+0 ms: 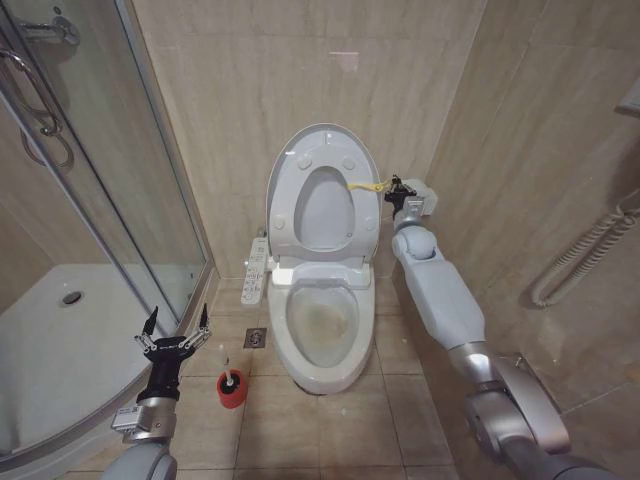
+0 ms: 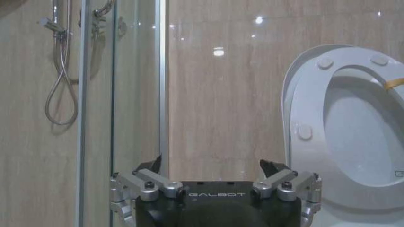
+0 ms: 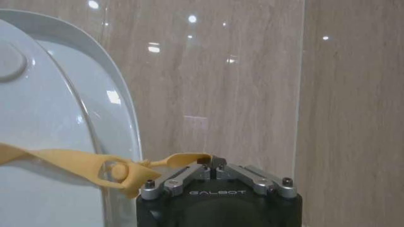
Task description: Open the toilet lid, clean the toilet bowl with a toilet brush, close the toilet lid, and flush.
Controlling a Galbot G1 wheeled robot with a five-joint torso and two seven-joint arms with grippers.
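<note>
Against tiled wall (image 1: 250, 120), yellow tab (image 3: 94, 165) between right fingers (image 3: 189, 174).

White toilet lid (image 1: 322, 150), yellow tab (image 1: 366, 186); bowl (image 1: 322, 325) stained yellowish-brown; red brush holder (image 1: 232, 390).

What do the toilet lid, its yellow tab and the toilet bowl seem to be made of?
The toilet lid looks like glossy white plastic: thin, with sharp highlights. The yellow tab, pinched by the right gripper, seems soft rubber or silicone, since it bends like a strap. The toilet bowl appears glazed ceramic: thick, shiny, stained yellowish-brown inside.
</note>
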